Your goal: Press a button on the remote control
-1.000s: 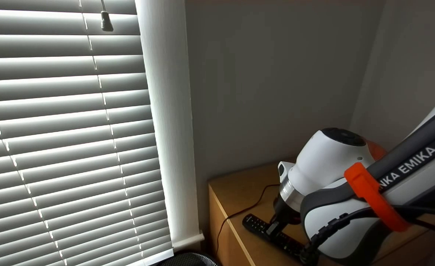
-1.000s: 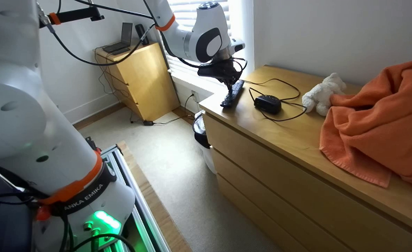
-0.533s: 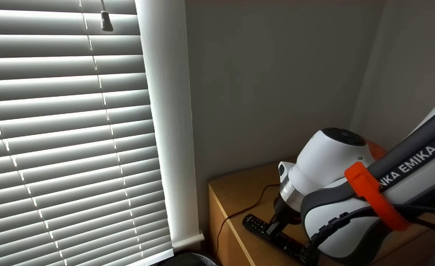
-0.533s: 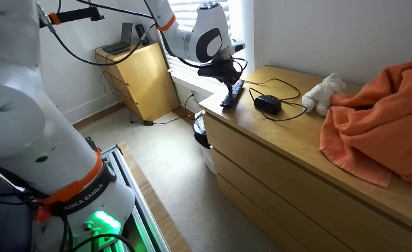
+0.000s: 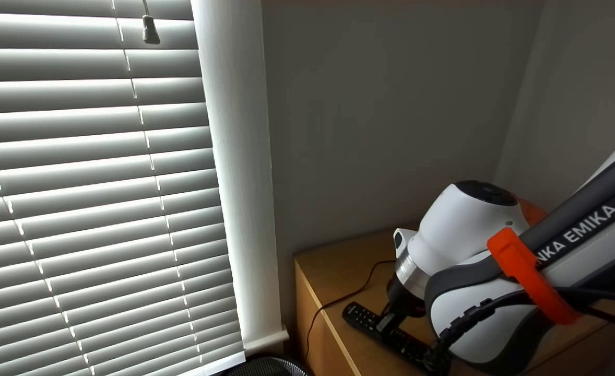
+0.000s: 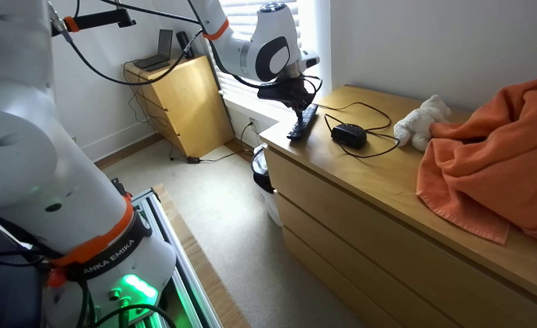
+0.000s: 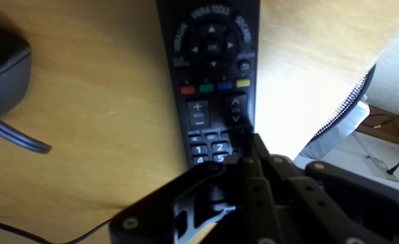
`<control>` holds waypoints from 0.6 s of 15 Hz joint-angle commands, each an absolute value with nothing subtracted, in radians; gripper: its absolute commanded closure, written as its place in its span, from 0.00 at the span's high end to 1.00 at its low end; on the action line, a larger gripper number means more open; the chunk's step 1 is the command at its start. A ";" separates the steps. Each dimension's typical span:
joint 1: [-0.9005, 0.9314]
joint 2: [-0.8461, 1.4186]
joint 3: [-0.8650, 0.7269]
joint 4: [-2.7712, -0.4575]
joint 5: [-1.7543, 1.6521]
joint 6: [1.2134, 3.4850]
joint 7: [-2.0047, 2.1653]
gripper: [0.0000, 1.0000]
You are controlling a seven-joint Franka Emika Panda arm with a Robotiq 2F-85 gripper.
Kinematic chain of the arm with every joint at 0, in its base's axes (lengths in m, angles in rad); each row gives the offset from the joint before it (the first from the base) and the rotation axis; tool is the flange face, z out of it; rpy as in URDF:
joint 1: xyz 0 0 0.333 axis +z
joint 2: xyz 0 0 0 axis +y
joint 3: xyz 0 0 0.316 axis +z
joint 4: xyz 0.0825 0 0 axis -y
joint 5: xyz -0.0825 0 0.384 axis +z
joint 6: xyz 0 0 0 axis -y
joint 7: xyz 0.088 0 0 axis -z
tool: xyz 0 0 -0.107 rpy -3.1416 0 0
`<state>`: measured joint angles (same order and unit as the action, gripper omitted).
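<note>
The remote control (image 7: 216,71), a long black bar with rows of buttons, lies flat on the wooden dresser top (image 7: 101,101). It also shows in both exterior views (image 5: 362,317) (image 6: 311,114). My gripper (image 7: 250,142) points down over it, its fingers together and nothing between them. In the wrist view the fingertips cover the remote's right side by the number keys, next to the 2 and below the channel key. In both exterior views the fingertips (image 5: 386,325) (image 6: 300,120) are at the remote's middle. Whether they touch a button I cannot tell; that spot is hidden.
A small black corded device (image 6: 349,135) lies beside the remote, its cable looping over the dresser. A white plush toy (image 6: 422,122) and an orange towel (image 6: 492,159) lie farther along. A bin (image 6: 264,175) stands below the dresser's end, near the window.
The gripper and the remote show no clear movement. Only the arm's links and cable have shifted very slightly.
</note>
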<state>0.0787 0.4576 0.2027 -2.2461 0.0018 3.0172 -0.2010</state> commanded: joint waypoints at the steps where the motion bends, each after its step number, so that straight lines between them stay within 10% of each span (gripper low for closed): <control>1: 0.064 0.502 0.208 -2.237 -0.017 2.981 -0.196 0.00; 9: 0.030 0.392 0.223 -2.257 0.000 2.939 -0.201 0.00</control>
